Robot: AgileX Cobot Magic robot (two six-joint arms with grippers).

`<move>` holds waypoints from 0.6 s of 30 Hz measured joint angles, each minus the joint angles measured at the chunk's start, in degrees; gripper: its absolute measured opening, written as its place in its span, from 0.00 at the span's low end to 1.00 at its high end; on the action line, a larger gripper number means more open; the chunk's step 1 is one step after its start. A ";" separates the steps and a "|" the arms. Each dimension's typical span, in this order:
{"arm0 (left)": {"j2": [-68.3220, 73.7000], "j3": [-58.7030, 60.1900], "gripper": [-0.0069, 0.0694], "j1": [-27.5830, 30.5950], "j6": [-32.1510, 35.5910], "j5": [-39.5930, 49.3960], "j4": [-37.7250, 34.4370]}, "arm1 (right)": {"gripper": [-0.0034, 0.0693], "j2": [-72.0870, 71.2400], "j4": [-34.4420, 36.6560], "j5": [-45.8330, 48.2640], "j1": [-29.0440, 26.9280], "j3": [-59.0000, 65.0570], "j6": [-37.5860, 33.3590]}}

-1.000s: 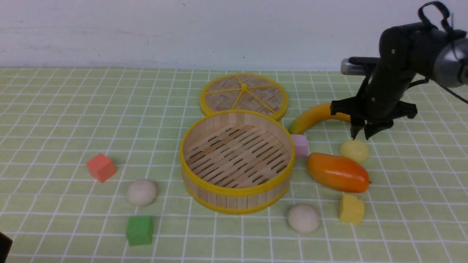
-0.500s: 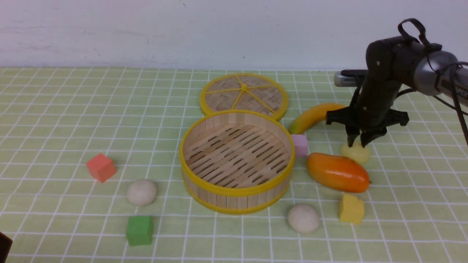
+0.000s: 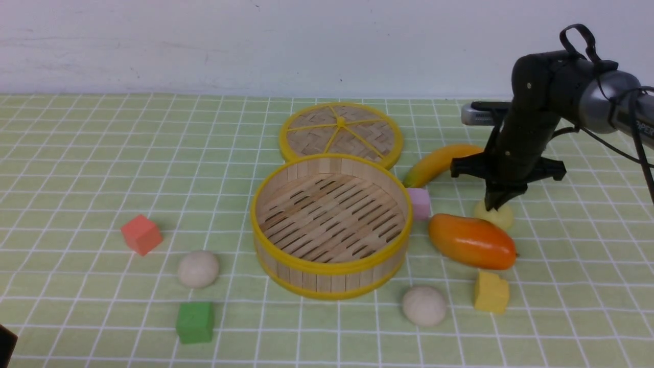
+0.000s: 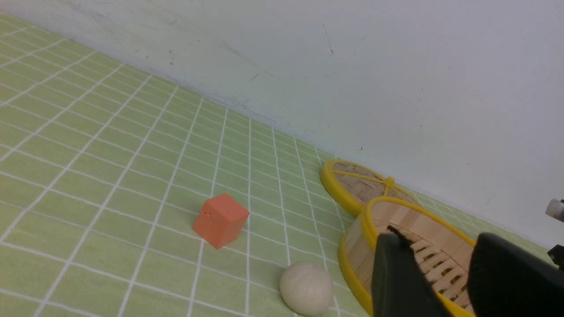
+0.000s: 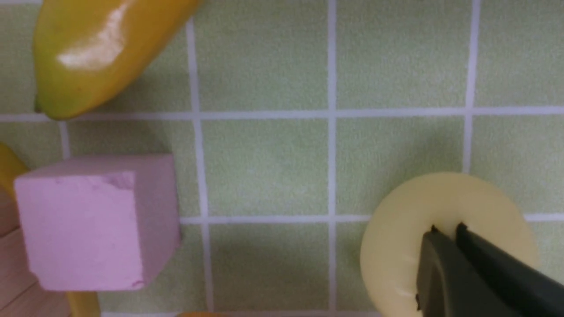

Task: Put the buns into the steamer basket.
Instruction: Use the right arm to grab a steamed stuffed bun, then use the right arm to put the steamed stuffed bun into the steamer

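Note:
The steamer basket (image 3: 329,267) stands empty mid-table; the left wrist view shows its rim (image 4: 365,224). A pale yellow bun (image 3: 503,217) lies to its right behind the mango. My right gripper (image 3: 494,207) points down onto it, and the right wrist view shows the gripper (image 5: 447,229) shut, pinching the top of the bun (image 5: 405,246). One beige bun (image 3: 198,268) sits left of the basket, also seen from the left wrist (image 4: 307,288). Another beige bun (image 3: 424,305) lies at the front right. My left gripper (image 4: 438,237) is open and empty, raised well above the table, out of the front view.
An orange mango (image 3: 472,241), a banana (image 3: 439,162) and a pink cube (image 3: 420,203) crowd the basket's right side. A yellow cube (image 3: 491,292) lies nearer. The woven lid (image 3: 341,132) lies behind the basket. A red cube (image 3: 141,234) and a green cube (image 3: 194,322) sit left.
My right gripper came down and slightly left from above the yellow bun onto it, and its fingers closed on the bun's top. The left arm has not moved.

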 joint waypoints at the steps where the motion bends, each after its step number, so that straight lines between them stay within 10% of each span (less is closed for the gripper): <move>1: 0.00 0.00 0.40 0.00 0.00 0.00 0.00 | 0.03 -0.51 0.02 -0.08 0.00 0.06 0.00; 18: 0.00 0.00 0.40 0.00 -0.07 0.00 -0.16 | 0.03 -11.49 13.08 -7.28 6.80 -1.65 -7.75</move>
